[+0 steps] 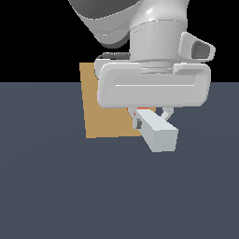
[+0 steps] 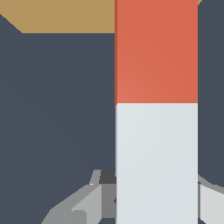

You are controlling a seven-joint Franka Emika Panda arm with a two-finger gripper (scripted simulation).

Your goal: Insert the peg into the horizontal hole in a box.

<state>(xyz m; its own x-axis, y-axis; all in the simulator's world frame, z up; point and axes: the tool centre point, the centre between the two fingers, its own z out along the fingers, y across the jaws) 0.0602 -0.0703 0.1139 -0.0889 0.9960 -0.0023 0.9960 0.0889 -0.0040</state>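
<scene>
— Behind the arm stands the box (image 1: 105, 114); where's the peg (image 1: 158, 133)?
— Clamped between the gripper (image 1: 150, 116) jaws, orange end reaching the box; I'd keep it level and square; the hole is hidden, so advance gently.

The tan box (image 1: 105, 114) is the one obstacle on the dark grey floor (image 1: 70, 186), standing upright behind the gripper (image 1: 151, 114). The white gripper body covers the box's side toward the exterior view's right, so the hole cannot be seen. The peg (image 1: 158, 133), clamped between the fingers, reaches toward the box, orange end first; the wrist view shows that end (image 2: 155, 48) at the box's edge (image 2: 65, 15). Floor before the box, toward the camera, lies open.
</scene>
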